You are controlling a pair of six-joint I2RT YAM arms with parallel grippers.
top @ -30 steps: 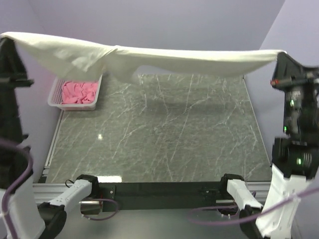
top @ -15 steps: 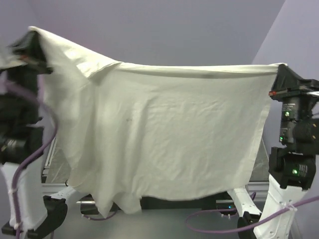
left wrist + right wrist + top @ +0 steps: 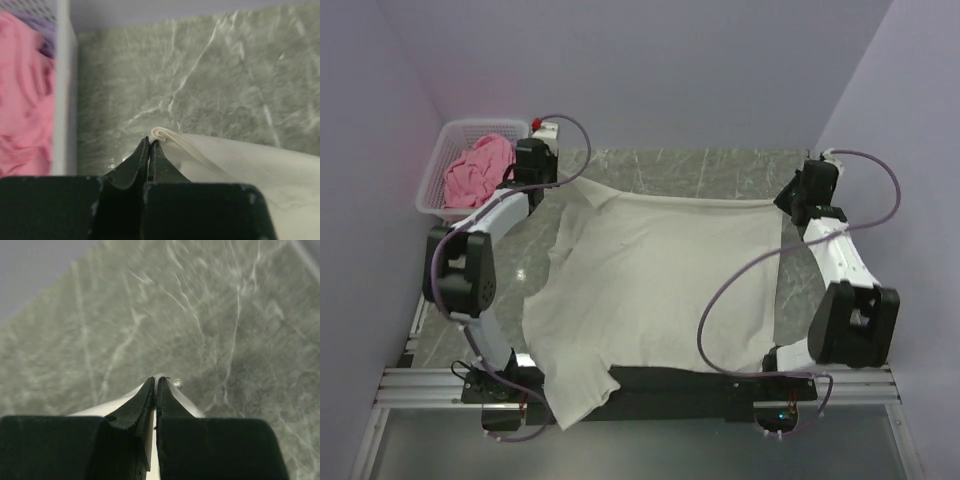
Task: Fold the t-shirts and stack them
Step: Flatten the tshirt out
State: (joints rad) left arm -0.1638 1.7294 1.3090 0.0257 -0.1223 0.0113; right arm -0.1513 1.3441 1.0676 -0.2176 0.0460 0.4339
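Note:
The cream-white t-shirt [image 3: 660,280] is being spread over the marble table, and its near left part hangs past the front edge. My left gripper [image 3: 563,184] is shut on the shirt's far left corner, low over the table; in the left wrist view the jaws [image 3: 150,141] pinch a rolled hem of the cloth [image 3: 240,160]. At the far right corner my right gripper [image 3: 783,205] is shut on the shirt's edge, with a sliver of fabric [image 3: 105,407] between the closed tips [image 3: 157,381]. The pink t-shirt [image 3: 477,170] sits crumpled in the basket.
The white lattice basket [image 3: 448,138] stands at the far left corner, close beside my left wrist; its wall [image 3: 62,90] and the pink cloth [image 3: 20,100] fill the left of that wrist view. Purple walls close in on the back and both sides.
The cream shirt was held stretched in the air between both grippers. Both arms have swung forward and down, and the shirt is now being laid on the table.

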